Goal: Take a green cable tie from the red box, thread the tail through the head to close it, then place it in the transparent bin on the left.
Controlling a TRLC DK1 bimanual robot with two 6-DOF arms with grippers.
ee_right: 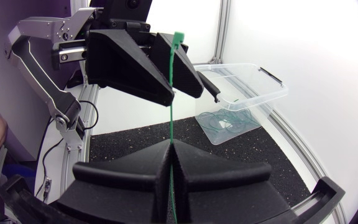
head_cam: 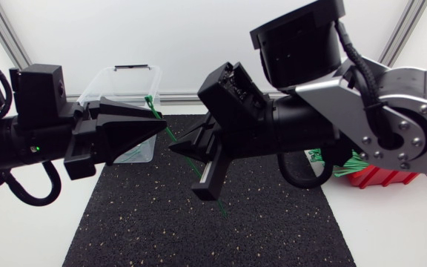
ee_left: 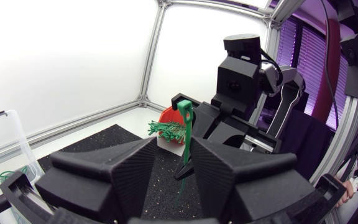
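From above, the cable tie slants over the mat's far edge, left of its middle, between the left gripper and right gripper, with the transparent bin just behind them at the table's far left. The left wrist view shows the tie crossing the gap between the left gripper's parted fingers, which grip nothing, its head beyond them. In the right wrist view the right gripper is clenched on the tail, the head straight ahead of it.

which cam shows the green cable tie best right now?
Right wrist view: the cable tie runs in one clear line from the right gripper up past the left gripper, head on top. Left wrist view shows only the head end; head view just thin green slivers between the arms.
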